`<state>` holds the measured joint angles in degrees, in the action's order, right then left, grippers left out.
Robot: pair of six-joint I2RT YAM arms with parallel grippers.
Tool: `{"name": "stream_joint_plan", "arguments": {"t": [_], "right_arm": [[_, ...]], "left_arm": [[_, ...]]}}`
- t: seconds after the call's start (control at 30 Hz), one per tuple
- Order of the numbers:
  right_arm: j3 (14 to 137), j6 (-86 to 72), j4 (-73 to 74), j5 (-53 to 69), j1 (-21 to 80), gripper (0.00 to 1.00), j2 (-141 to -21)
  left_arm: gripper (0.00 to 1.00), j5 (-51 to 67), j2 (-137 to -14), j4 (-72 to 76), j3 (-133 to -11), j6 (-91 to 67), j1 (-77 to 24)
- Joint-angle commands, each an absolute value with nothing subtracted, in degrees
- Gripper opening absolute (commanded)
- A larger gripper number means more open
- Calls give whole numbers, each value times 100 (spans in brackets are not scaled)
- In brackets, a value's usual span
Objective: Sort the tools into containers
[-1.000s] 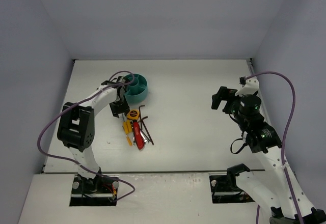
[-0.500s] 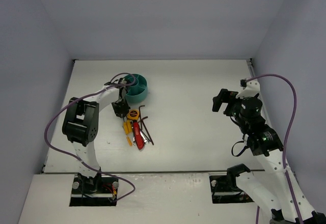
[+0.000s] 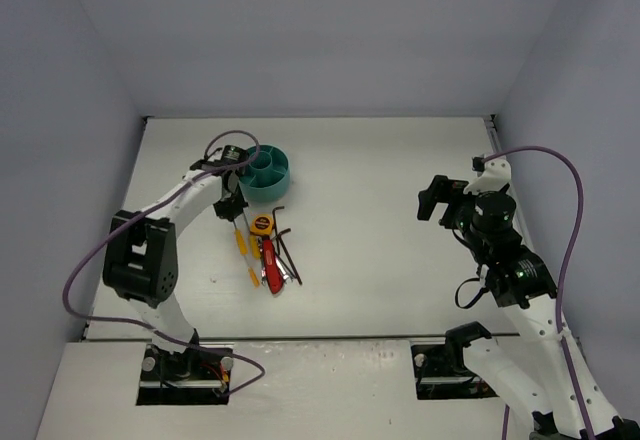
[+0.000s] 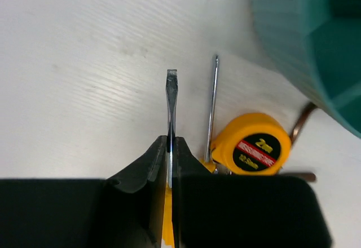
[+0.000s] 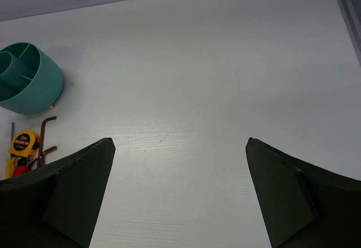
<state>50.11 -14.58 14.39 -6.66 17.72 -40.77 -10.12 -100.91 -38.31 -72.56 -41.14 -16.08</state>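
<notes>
My left gripper (image 3: 228,209) (image 4: 171,142) is shut on the metal shaft of a flat-head screwdriver (image 4: 171,98); its yellow handle (image 3: 240,241) trails behind the jaws. A second screwdriver (image 4: 212,104) lies just to the right, against the yellow tape measure (image 4: 252,145) (image 3: 261,224). The red-handled tool (image 3: 268,260) and black hex keys (image 3: 286,248) lie in the same pile. The teal container (image 3: 266,172) (image 4: 316,39) stands just beyond the pile. My right gripper (image 3: 432,198) (image 5: 179,141) hovers open at the right, holding nothing.
The right wrist view shows the teal container (image 5: 28,79), the tape measure (image 5: 23,142) and a hex key (image 5: 46,131) far to its left. Walls enclose the white table (image 3: 380,250) on three sides. A purple cable loops over the left arm.
My left gripper has shut on the screwdriver's shaft and shifted slightly left, drawing that screwdriver away from the pile. The right arm has barely moved.
</notes>
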Motion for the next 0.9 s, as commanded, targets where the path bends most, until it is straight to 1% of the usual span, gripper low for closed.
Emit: {"name": "stream_joint_plan", "arguments": {"t": [0.0,0.07,0.13,0.2,0.23,0.37,0.5,0.6,0.87], "right_arm": [[5176,-1382,1167,-809,1795,100,-4166],[5217,-1380,1169,-801,1793,100,-4191],[5248,-1326,1160,-791,1802,100,-4212],[5256,-1306,1160,-788,1802,100,-4246],[5256,-1301,1160,-783,1802,100,-4262],[5275,-1301,1169,-782,1793,100,-4326],[5301,-1277,1160,-796,1802,100,-4338],[5301,-1250,1160,-826,1802,100,-4333],[5310,-1202,1160,-889,1794,100,-4415]], "left_arm": [[0,-1800,-8775,-3536,-7912,-3256,-1564],[0,-1891,-8511,-3130,-8026,-2919,-1556],[0,-1885,-8233,-2451,-8014,-2582,-1556],[0,-1809,-8203,-1614,-8039,-2194,-1556],[0,-1778,-8233,-1183,-8115,-1984,-1556],[0,-1700,-8568,-529,-8444,-1659,-1556],[0,-1538,-8934,671,-8396,-1340,-1551],[0,-1538,-9214,1124,-8378,-1204,-1556],[0,-1569,-9674,1677,-8088,-1329,-1548]]}}
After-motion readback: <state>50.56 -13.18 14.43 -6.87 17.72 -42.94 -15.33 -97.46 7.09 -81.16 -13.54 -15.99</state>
